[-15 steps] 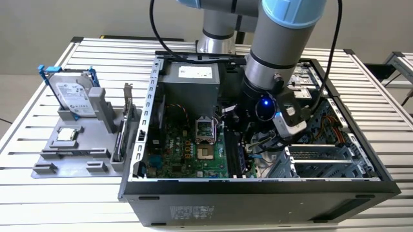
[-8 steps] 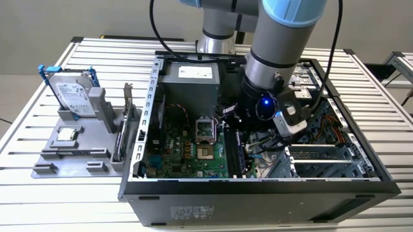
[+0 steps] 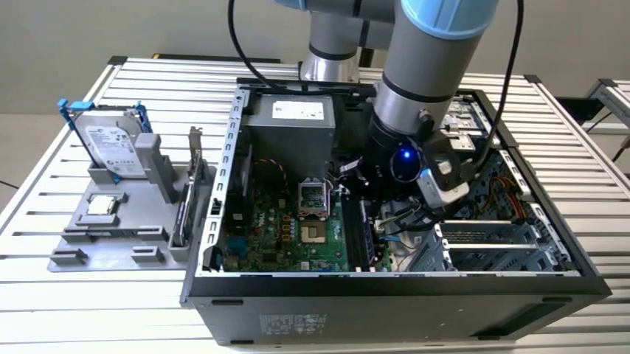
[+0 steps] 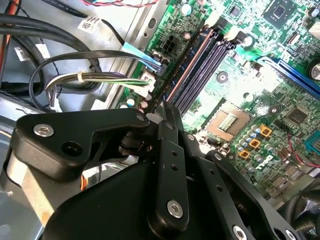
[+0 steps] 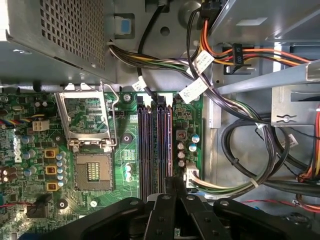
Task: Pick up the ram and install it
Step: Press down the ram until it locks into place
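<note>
Black gripper (image 4: 167,112) fills your second wrist view, fingers pinched nearly closed on thin ram (image 4: 181,70) edge, standing in outermost slot near cable bundle (image 4: 100,77). First wrist view: gripper (image 5: 172,182) over 4 slots (image 5: 155,145). Exterior view: arm deep inside computer case (image 3: 551,284). Risk, your call: if stick tilts, pressing could jam or crack motherboard (image 5: 125,165).

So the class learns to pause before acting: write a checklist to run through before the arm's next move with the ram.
1. Grip: ok, the gripper is shut on the ram.
2. Alignment: ok, the ram runs parallel to the memory slots, at the one nearest the cable bundle.
3. Cables off the slots: ok, the bundle lies beside them.
4. Ram fully seated: cannot tell.
5. Slot end latches open: cannot tell.
</note>
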`<state>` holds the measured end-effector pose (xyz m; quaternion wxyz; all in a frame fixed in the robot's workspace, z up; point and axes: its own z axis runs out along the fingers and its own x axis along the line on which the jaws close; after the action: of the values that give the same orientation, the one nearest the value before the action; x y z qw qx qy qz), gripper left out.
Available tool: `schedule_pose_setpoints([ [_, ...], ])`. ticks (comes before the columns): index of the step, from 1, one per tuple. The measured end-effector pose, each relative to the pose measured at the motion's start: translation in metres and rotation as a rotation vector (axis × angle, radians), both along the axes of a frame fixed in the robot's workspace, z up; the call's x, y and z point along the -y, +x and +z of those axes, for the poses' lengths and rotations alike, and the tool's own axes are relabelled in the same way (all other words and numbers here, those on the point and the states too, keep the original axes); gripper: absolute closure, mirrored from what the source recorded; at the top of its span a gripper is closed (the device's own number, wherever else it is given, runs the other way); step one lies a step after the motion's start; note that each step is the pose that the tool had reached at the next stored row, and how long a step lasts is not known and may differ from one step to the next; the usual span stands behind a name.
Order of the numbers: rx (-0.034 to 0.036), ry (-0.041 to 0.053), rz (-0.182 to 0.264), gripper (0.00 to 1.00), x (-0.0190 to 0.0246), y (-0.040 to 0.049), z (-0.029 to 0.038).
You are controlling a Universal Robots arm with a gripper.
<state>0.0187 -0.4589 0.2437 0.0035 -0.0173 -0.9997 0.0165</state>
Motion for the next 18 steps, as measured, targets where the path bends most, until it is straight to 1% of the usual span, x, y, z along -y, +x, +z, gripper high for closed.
schedule_pose_setpoints([
  [18,0.0,0.0,0.0,1.0,0.0,0.0,0.0039],
])
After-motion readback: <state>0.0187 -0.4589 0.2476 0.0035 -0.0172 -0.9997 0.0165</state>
